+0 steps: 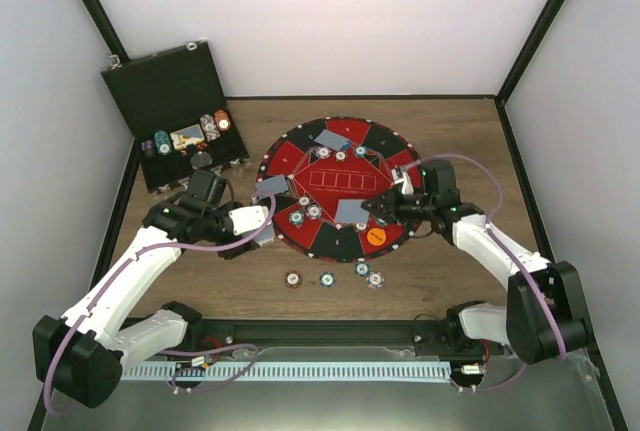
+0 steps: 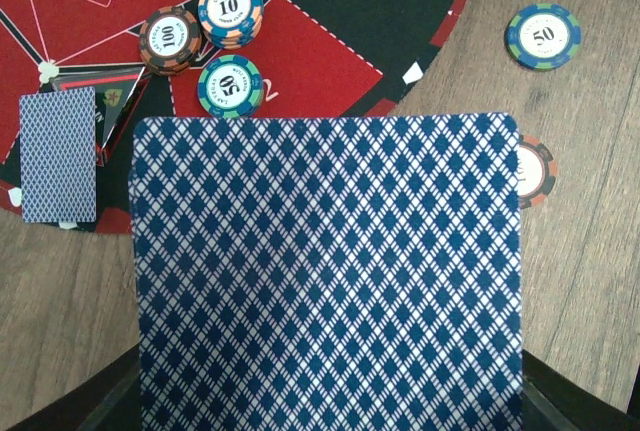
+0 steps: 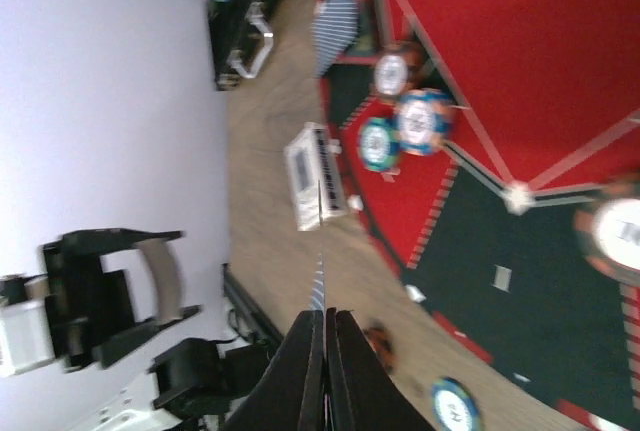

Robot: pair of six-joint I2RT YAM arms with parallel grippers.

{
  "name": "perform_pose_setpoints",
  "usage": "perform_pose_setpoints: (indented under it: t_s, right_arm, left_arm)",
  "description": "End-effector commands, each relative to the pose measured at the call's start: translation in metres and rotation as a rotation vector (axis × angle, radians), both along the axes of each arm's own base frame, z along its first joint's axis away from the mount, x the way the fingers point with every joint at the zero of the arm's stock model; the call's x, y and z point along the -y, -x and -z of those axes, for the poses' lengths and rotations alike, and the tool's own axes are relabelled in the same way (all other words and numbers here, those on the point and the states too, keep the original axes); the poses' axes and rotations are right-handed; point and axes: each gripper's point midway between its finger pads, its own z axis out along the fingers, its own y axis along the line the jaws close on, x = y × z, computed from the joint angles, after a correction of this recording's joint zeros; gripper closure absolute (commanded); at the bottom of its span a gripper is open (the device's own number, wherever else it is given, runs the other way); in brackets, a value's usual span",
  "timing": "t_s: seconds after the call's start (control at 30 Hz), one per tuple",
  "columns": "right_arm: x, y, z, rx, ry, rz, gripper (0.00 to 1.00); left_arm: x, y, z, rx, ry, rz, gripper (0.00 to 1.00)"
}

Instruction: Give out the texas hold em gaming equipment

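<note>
A deck of blue-backed playing cards [image 2: 330,271] is clamped in the left gripper [image 1: 262,224] and held over the table [image 1: 450,151], just off the near-left edge of the round mat [image 1: 300,163]. A single card [image 1: 352,212] is pinched flat in the closed right gripper [image 3: 323,316], above the mat's near side.

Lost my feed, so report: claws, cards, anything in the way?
Left claw shut on deck. Right claw shut on one card, at near edge of mat. Chips close by, nothing blocking seen.
</note>
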Motion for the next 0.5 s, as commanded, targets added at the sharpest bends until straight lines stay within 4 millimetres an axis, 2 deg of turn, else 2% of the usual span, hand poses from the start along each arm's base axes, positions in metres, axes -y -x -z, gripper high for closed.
perform_pose_setpoints:
  t_s: [0.0, 0.37, 0.47]
  right_arm:
    - [0.026, 0.014, 0.034, -0.059, 0.11, 0.04, 0.99]
    - [0.044, 0.031, 0.096, -0.182, 0.237, 0.084, 0.99]
    - [0.048, 0.032, 0.107, -0.208, 0.269, 0.096, 0.95]
  left_arm:
    - [0.001, -0.001, -0.004, 0.022, 0.009, 0.014, 0.84]
    - [0.001, 0.0, -0.005, 0.013, 0.006, 0.015, 0.84]
    - [0.001, 0.0, -0.005, 0.012, 0.006, 0.016, 0.84]
